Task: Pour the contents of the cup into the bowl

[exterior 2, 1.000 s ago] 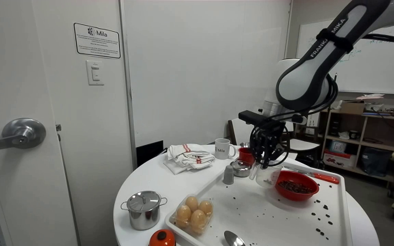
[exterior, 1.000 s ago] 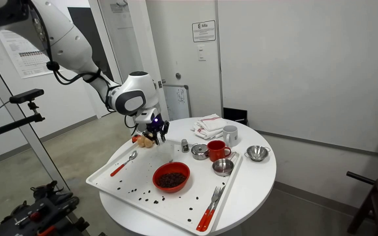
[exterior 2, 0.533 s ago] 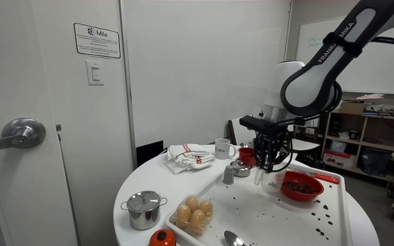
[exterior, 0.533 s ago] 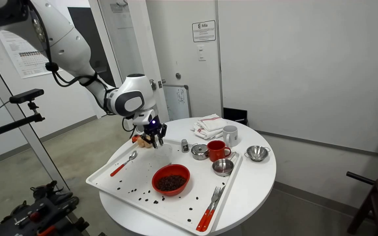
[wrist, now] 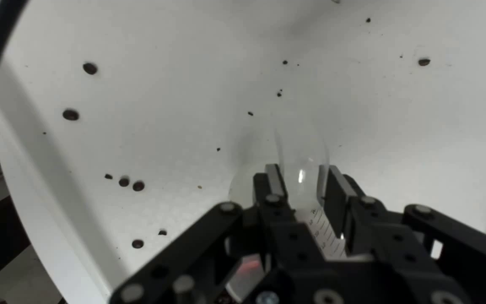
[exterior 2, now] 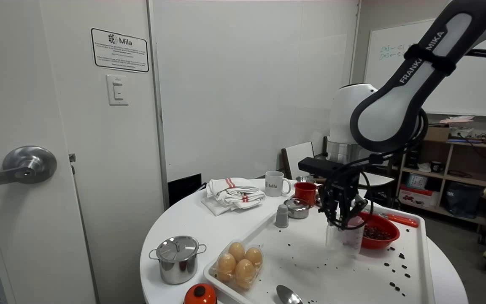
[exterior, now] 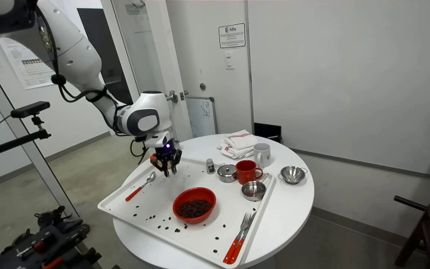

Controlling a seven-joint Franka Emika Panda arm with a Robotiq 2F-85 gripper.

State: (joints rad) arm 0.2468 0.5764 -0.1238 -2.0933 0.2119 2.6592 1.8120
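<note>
The cup (exterior 2: 344, 244) is a clear plastic measuring cup with printed marks, upright just over the tray beside the bowl. My gripper (wrist: 298, 181) is shut on its clear handle, which runs between the two black fingers. I make out no dark beans in the cup, though much of it hides behind the gripper. In an exterior view the gripper (exterior: 169, 175) stands behind and left of the red bowl (exterior: 195, 192), the cup below it barely visible. Dark beans (exterior: 194, 209) lie inside the bowl. Whether the cup touches the tray I cannot tell.
Loose beans dot the white tray (exterior: 233, 207). A spoon (exterior: 134, 193), eggs (exterior 2: 244, 270), a grey shaker (exterior 2: 282, 216), a small lidded pot (exterior: 227, 174), a red mug (exterior: 245, 173), a metal pan (exterior: 253, 191), and a fork and knife (exterior: 239, 244) surround the bowl.
The gripper has come down and sideways with the cup, which has turned from tilted to upright. The bowl shifted slightly in the earlier half second.
</note>
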